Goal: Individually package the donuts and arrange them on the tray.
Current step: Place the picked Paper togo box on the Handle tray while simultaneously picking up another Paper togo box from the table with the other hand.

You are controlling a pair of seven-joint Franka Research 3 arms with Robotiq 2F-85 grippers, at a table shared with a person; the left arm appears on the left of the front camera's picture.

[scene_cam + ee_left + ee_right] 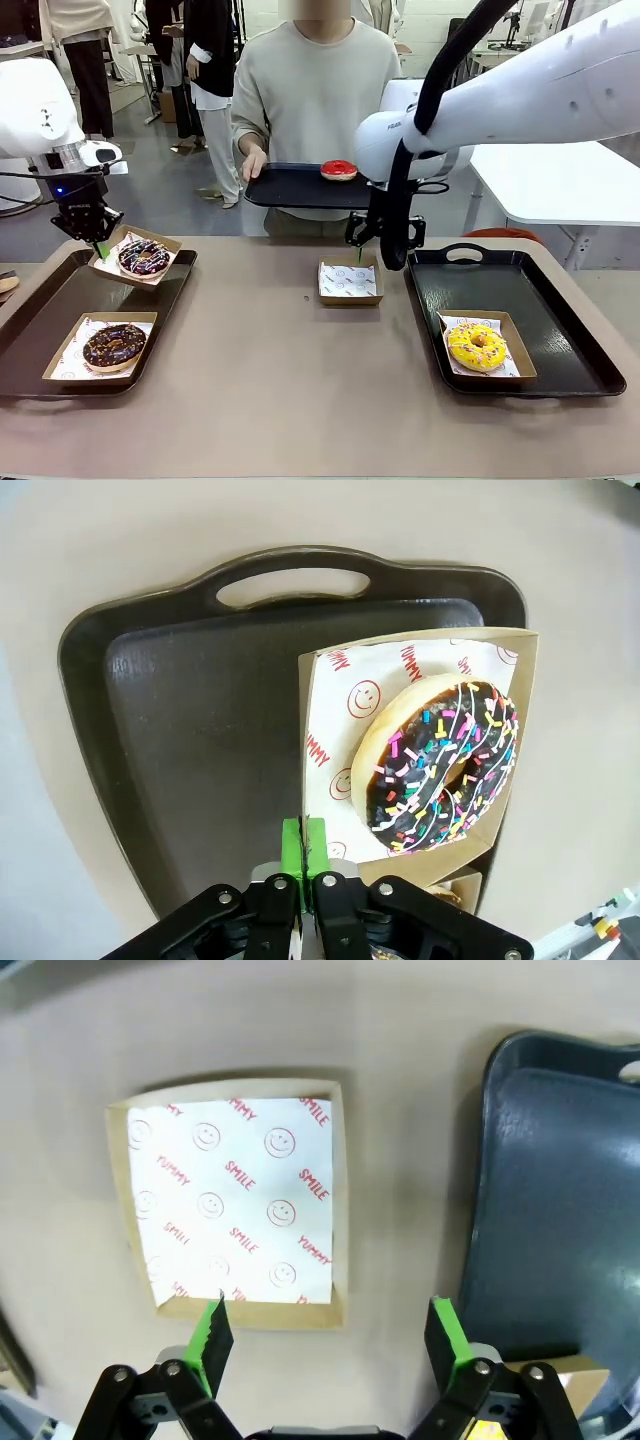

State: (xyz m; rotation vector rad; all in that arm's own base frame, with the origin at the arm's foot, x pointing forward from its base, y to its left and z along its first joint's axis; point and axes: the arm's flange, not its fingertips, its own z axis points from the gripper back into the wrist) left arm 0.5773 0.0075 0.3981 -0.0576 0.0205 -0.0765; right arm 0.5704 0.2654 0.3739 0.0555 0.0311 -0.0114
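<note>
Donut point(435, 770) box point(335, 695) edge pinched in my left gripper point(303, 835) over tray point(180, 750); right gripper point(328, 1305) gapes above empty box point(235, 1200), open table point(400, 1060) around.

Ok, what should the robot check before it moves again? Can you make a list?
1. The purple donut lies in its box: ok.
2. The left gripper is shut on that box's edge: ok.
3. That box sits flat on the left tray: not ok, held tilted.
4. The right gripper is open: ok.
5. The empty box near it has paper, nothing else: ok.
6. The red donut is boxed: not ok, bare on the person's tray.
</note>
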